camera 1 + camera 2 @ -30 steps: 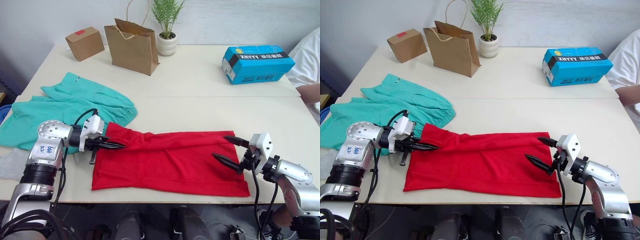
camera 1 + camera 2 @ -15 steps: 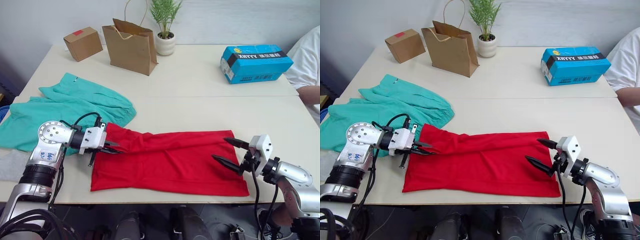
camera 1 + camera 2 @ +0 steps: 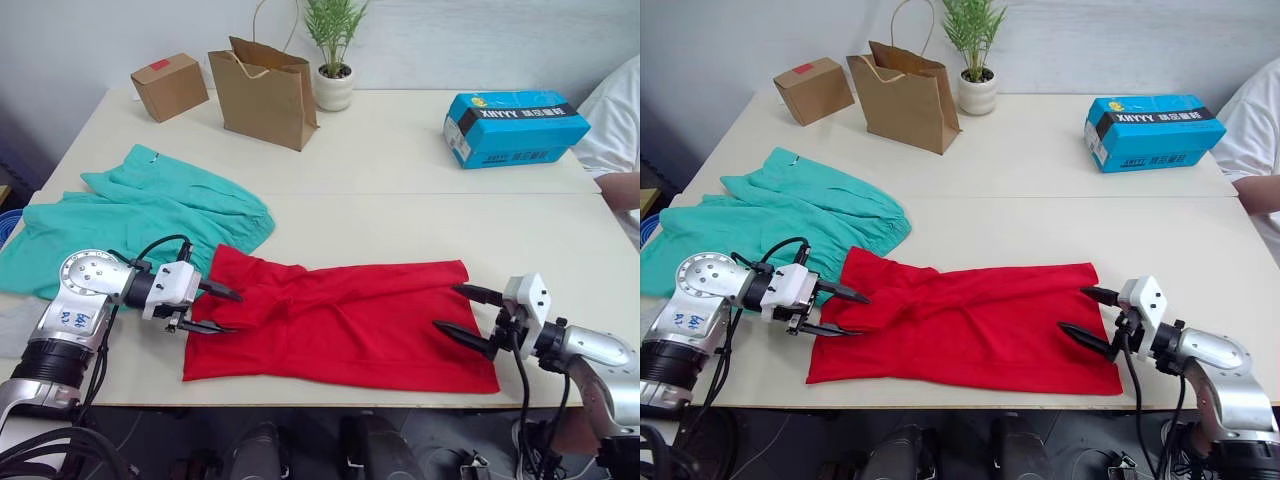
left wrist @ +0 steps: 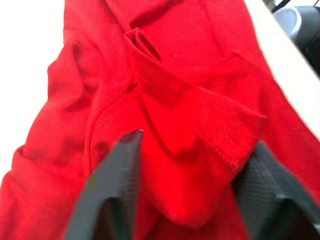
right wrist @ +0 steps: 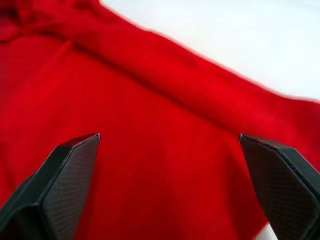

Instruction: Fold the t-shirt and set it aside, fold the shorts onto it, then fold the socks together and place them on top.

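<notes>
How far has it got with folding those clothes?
Early days. The red t-shirt lies as a long band, apparently folded once lengthwise. Both pincers, left and right, are open at its two ends. The teal shorts are spread unfolded beside it, so they and the socks remain.

silver arms, black cables, black pincers

A bright red t-shirt (image 3: pixel 350 320) fills the lower middle of the frame, plain and unpatterned. A teal-green pair of shorts (image 3: pixel 150 215) sits at the left. The table (image 3: pixel 390 160) is pale cream. Along the top, a tan cardboard box (image 3: pixel 169 86) bears a small red label, beside a brown paper bag (image 3: pixel 264 92) and a green plant in a white pot (image 3: pixel 334 88). At the upper right is a bright blue box (image 3: pixel 515 127) with a black band.
</notes>
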`<action>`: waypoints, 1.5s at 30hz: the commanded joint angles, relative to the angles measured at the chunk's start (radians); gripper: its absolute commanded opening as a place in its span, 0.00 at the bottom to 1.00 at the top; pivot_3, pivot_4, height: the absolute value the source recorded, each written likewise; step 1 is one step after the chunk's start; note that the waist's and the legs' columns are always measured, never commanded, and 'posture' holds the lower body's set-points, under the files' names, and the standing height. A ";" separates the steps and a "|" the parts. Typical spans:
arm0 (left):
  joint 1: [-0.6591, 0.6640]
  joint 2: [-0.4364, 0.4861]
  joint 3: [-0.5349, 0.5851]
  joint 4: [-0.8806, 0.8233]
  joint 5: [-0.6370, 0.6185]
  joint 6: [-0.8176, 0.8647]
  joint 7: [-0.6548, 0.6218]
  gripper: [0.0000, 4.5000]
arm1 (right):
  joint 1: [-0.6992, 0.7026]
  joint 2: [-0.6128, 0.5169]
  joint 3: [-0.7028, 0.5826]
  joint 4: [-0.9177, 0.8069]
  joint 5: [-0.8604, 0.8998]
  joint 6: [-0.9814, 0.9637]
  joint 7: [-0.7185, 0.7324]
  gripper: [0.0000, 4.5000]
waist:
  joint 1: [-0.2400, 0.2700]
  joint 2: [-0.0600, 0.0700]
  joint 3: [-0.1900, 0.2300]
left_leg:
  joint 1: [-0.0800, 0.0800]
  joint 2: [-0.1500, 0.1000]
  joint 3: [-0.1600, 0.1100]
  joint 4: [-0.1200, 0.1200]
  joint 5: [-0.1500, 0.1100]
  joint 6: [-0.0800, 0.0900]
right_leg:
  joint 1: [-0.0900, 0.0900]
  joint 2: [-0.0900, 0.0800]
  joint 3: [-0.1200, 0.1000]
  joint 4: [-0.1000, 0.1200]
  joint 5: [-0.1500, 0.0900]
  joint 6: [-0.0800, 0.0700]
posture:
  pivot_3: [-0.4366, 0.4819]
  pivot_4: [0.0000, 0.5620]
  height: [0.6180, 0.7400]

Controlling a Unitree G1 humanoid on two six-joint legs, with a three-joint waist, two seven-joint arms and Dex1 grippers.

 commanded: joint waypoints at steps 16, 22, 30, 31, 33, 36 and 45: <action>0.041 -0.095 0.269 -0.380 -0.283 0.760 0.418 0.79 | -0.443 -0.022 0.138 0.003 0.070 0.332 -0.060 0.91 | 0.000 0.000 0.000 | -0.001 0.000 -0.001 0.000 0.000 0.000 | 0.000 0.000 0.000 -0.001 0.000 0.000 | 0.48 0.27 1.00; 0.056 -0.217 0.179 -0.402 -0.115 0.672 0.564 0.36 | -0.603 0.052 0.310 0.091 -0.093 0.276 -0.068 0.47 | -0.003 0.000 0.000 | -0.001 0.000 0.000 0.000 0.000 -0.001 | -0.001 0.001 0.000 0.000 0.000 0.000 | 0.48 0.27 1.00; 0.071 -0.332 0.115 -0.487 -0.023 0.768 0.771 0.00 | -0.722 0.079 0.480 0.205 -0.282 0.202 -0.004 0.01 | -0.001 0.000 0.000 | -0.001 0.000 0.000 0.000 0.000 -0.001 | -0.001 0.000 0.000 -0.001 0.000 0.000 | 0.48 0.27 1.00; 0.077 -0.328 0.105 -0.501 -0.027 0.780 0.761 0.00 | -0.723 0.078 0.487 0.210 -0.292 0.189 0.009 0.01 | -0.001 0.000 0.000 | -0.001 0.000 0.000 0.000 0.000 -0.001 | -0.001 0.000 0.000 -0.001 0.000 0.000 | 0.48 0.27 1.00; 0.104 -0.312 0.093 -0.534 -0.029 0.815 0.754 0.00 | -0.713 0.080 0.485 0.207 -0.299 0.172 0.028 0.01 | -0.001 0.000 0.000 | -0.001 0.000 0.000 0.000 0.000 0.000 | -0.001 0.000 0.000 -0.001 0.000 0.000 | 0.48 0.27 1.00; 0.141 -0.293 0.090 -0.546 -0.001 0.818 0.758 0.00 | -0.694 0.081 0.469 0.194 -0.299 0.172 0.038 0.01 | -0.003 0.000 0.000 | -0.001 0.000 0.000 -0.001 0.000 0.000 | -0.001 0.000 0.000 -0.001 0.000 0.000 | 0.48 0.27 1.00; 0.161 -0.320 0.088 -0.498 0.023 0.841 0.794 0.00 | -0.618 0.053 0.469 0.216 -0.340 0.181 0.053 0.01 | 0.000 0.000 0.000 | -0.001 0.000 0.000 -0.001 0.000 0.000 | -0.001 -0.001 0.000 -0.001 0.000 0.000 | 0.48 0.27 1.00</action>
